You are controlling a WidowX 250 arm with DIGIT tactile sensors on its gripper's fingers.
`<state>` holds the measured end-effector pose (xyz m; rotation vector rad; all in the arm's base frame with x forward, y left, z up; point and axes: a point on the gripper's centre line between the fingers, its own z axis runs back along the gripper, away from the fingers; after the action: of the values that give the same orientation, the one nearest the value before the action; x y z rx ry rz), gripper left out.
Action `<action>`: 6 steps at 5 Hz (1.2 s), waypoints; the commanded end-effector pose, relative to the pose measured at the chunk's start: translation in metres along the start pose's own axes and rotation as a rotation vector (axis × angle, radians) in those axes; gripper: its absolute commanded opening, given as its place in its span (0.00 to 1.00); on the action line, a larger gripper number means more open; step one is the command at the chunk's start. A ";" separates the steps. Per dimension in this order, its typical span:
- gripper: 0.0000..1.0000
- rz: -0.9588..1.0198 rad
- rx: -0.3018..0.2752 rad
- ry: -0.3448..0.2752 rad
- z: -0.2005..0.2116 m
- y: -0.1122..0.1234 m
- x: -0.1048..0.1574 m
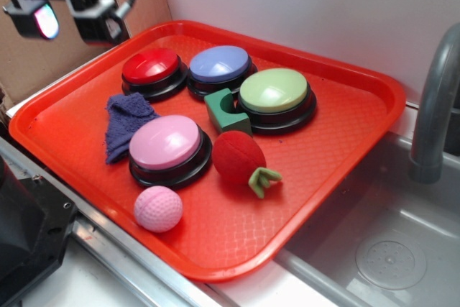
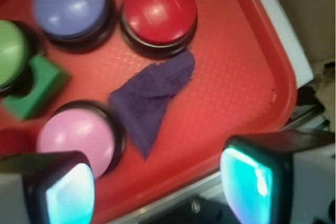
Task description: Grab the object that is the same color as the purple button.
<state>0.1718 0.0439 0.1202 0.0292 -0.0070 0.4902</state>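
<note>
The gripper point(image 1: 72, 16) hangs at the upper left of the exterior frame, above the tray's point(image 1: 345, 177) far corner, jaws spread apart and holding nothing, so this looks like the approach step. The purple rag point(image 2: 155, 98) lies flat on the tray at left of centre, between the red button point(image 1: 151, 68) and the pink button point(image 1: 167, 143) (touching the pink one's base, it seems), matching the purple button point(image 1: 219, 64). Next, I judge, it should descend over the rag, clear of both buttons, and pinch its folds.

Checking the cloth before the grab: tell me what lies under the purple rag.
The purple rag lies flat on the red tray, its edge against the pink button. Only tray shows around it; whatever is beneath the folds is covered.
</note>
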 end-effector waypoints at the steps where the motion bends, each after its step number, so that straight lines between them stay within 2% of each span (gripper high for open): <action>1: 1.00 0.085 -0.014 -0.049 -0.039 0.009 0.019; 2: 1.00 0.124 0.006 -0.046 -0.055 0.011 0.022; 5: 1.00 0.156 -0.022 -0.070 -0.083 0.014 0.029; 6: 0.96 0.170 -0.027 -0.074 -0.092 0.013 0.029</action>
<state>0.1916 0.0648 0.0259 0.0139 -0.0722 0.6575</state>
